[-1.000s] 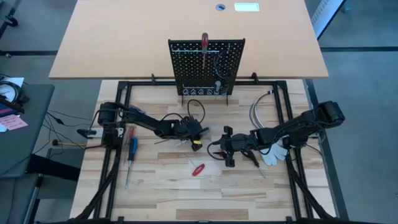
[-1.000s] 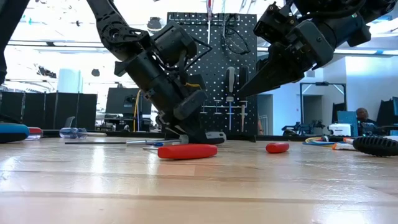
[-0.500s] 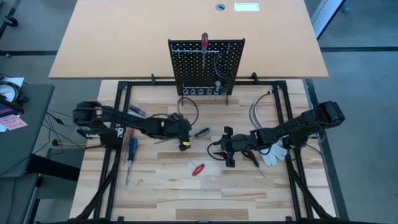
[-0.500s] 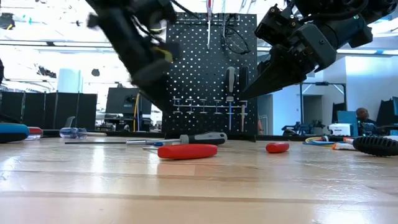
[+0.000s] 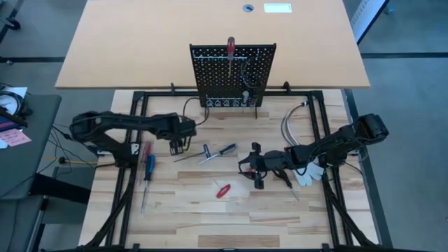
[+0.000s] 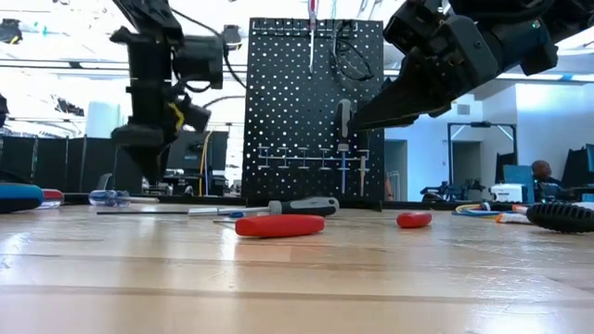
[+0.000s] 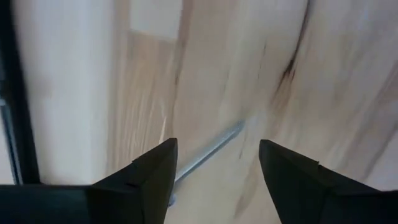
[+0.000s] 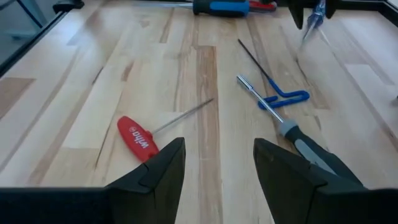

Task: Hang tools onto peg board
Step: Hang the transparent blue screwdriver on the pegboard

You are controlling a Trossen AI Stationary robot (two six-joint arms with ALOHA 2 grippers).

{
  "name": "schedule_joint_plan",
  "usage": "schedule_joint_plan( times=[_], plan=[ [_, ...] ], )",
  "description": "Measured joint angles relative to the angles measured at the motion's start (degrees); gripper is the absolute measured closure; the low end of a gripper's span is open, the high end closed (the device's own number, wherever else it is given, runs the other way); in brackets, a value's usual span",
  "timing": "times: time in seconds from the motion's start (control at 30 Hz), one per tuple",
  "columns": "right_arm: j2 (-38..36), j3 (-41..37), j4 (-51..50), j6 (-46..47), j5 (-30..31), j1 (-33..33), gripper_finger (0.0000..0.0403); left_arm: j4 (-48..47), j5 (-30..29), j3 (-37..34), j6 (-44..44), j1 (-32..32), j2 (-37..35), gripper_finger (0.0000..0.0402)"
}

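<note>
Left gripper (image 5: 176, 145) is hovering empty over the pale wooden slatted tabletop (image 5: 231, 210), jaws standing apart with nothing between them. In its wrist view only bare wood and a thin bright metal shaft (image 7: 208, 151) are showing between the fingers (image 7: 155, 174).

Right gripper (image 5: 256, 168) is hanging low near table centre, fingers spread and holding nothing.

Black perforated peg board (image 5: 233, 73) is standing upright at the table's far edge. One red-handled screwdriver (image 5: 230, 47) is already hanging at its top.

Tools waiting on the table:
- black-and-grey-handled screwdriver (image 5: 217, 152), lying flat between the two grippers, long axis diagonal, handle toward the peg board and the right arm, bare tip toward the left arm
- slim blue bent hex key (image 8: 280, 96), just beside that screwdriver's tip
- small red T-handle driver (image 5: 222, 190), nearer the front edge, thin shaft running away from the right gripper
- blue-handled screwdriver (image 5: 148, 166) and a red-handled one (image 5: 145, 149), side by side by the left frame rail, long axes running front to back

Judgement: a pick-up step is in hand, between one tool and the next. Most tools are not yet hung. Next move likely calls for lowering over a handle with the jaws set across its long axis, then closing. Which tool is meant, I cannot tell.
</note>
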Motion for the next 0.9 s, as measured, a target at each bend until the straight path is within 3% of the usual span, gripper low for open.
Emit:
schedule_joint_plan(
  times=[0.37, 0.67, 0.73, 0.9],
  plan=[
    [0.0, 0.02, -2.61, 0.43, -0.3, 0.42, 0.0205, 1.0, -0.71, 0.33, 19.11, 5.38, 12.64, 0.0246],
    [0.0, 0.04, -3.14, 0.45, -0.44, 0.42, 0.0205, 2.03, 0.67, 4.15, 18.81, 0.69, 16.09, 0.0385],
    [0.0, 0.04, -2.95, 0.45, -0.44, 0.42, 0.0205, 5.79, 0.87, 4.96, 18.89, -0.92, 16.07, 0.0388],
    [0.0, 0.04, -2.56, 0.54, -0.44, 0.42, 0.0205, 15.66, 1.37, 5.08, 16.84, -3.65, 16.06, 0.0352]
  ],
)
